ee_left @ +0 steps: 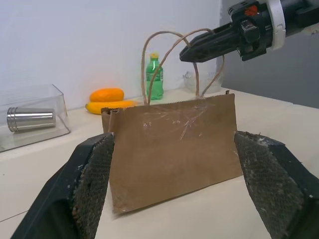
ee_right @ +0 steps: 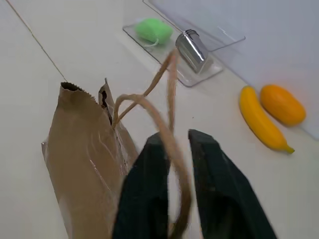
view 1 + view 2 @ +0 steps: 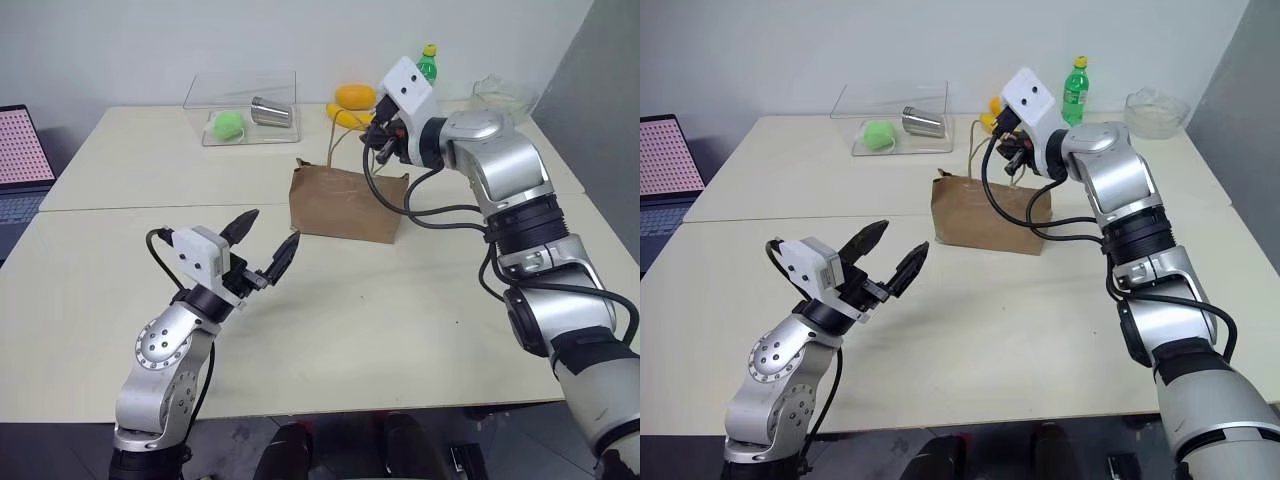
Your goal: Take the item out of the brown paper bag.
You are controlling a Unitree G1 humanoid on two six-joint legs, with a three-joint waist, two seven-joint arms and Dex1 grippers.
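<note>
Your right gripper (image 2: 172,149) sits above the brown paper bag (image 3: 345,205), fingers slightly apart around a handle (image 2: 169,89). Your left gripper (image 3: 268,240) waits wide open, holding nothing.

The brown paper bag (image 3: 345,205) is hiding its inside, so the item is not being seen. The right gripper (image 3: 378,140) is covering part of the bag's handles (image 2: 164,107), and its fingertips are too small to read in the head views. A laptop (image 3: 20,165) is being cut off by the picture's edge. The banana (image 3: 348,117) is sitting half behind the gripper.
</note>
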